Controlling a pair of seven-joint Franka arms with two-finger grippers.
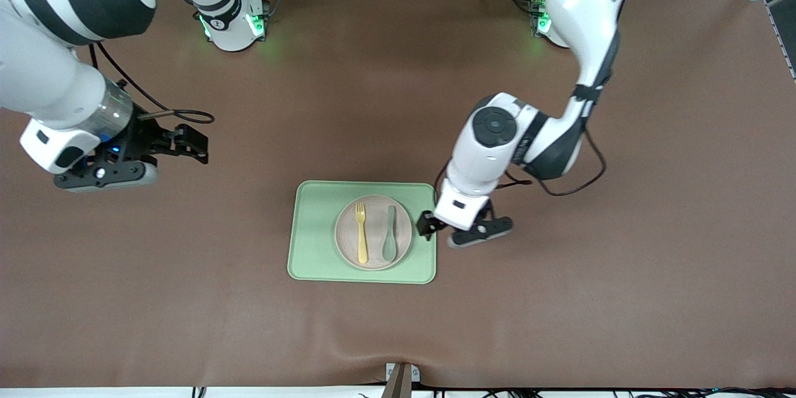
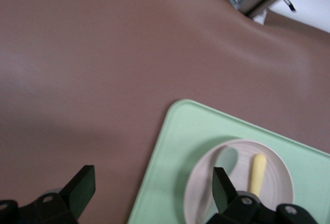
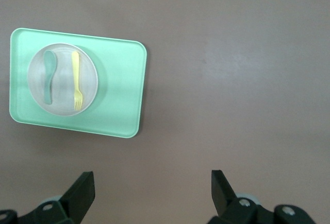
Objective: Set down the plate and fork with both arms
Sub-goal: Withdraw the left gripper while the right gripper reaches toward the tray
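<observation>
One fork (image 1: 361, 232) lies on the plate (image 1: 374, 258). It is small and pale yellow. Its long side runs from the robots' bases toward the front camera. Its prongs point toward the robots' bases and its handle points toward the front camera.

One grey-green knife (image 1: 390, 233) lies on the same plate, just beside the fork. The two lie side by side and do not touch. The knife sits on the left arm's side and the fork sits on the right arm's side. The knife's wide end is nearer the front camera.

There is one plate. It is round and off-white. It sits in one pale green tray (image 1: 314, 249), toward the tray's edge on the left arm's side. The tray lies flat on the brown worktop (image 1: 622, 298), near the middle.

The left gripper (image 1: 459, 229) is up in the air, at the tray's edge on the left arm's side. Its fingers (image 2: 223, 187) are spread apart and hold nothing. One finger is over the tray and the other is over the bare worktop.

The right gripper (image 1: 181, 146) is on the move up in the air over the bare worktop, well apart from the tray, toward the right arm's end. Its fingers (image 3: 221, 189) are spread wide and hold nothing.
</observation>
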